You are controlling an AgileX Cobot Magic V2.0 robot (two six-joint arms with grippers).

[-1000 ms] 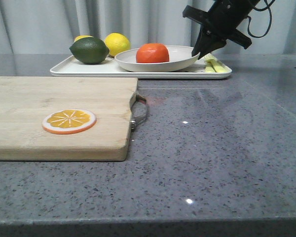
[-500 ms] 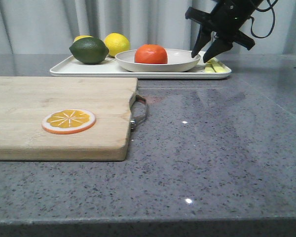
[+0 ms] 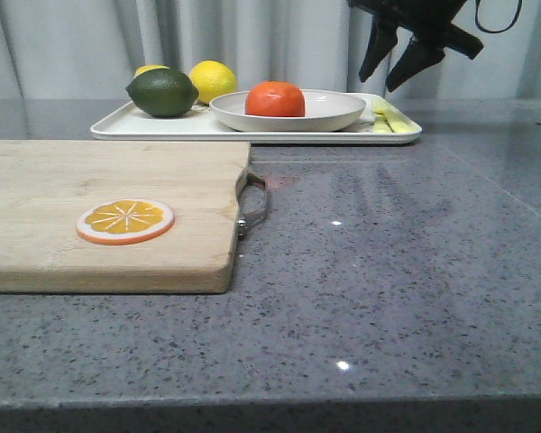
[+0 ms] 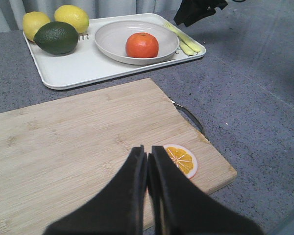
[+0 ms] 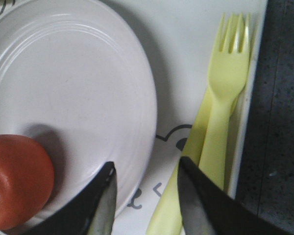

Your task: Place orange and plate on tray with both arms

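Observation:
The orange (image 3: 275, 98) sits in the off-white plate (image 3: 329, 113), and the plate rests on the white tray (image 3: 153, 129) at the back of the table. They also show in the left wrist view: orange (image 4: 142, 44), plate (image 4: 110, 39), tray (image 4: 83, 68). My right gripper (image 3: 395, 74) is open and empty, raised above the plate's right rim. In the right wrist view its fingers (image 5: 146, 169) straddle the plate's edge (image 5: 73, 83) from above, the orange (image 5: 17, 181) off to one side. My left gripper (image 4: 147, 152) is shut and empty over the cutting board.
A wooden cutting board (image 3: 90, 198) with a metal handle fills the front left and carries a flat orange slice (image 3: 126, 221). A dark green lime (image 3: 162, 92) and two lemons (image 3: 214, 79) sit on the tray's left end. Yellow plastic forks (image 5: 225, 98) lie at its right end.
My right gripper has opened, let go of the plate's right rim and risen above it. The plate with the orange has settled flat on the tray.

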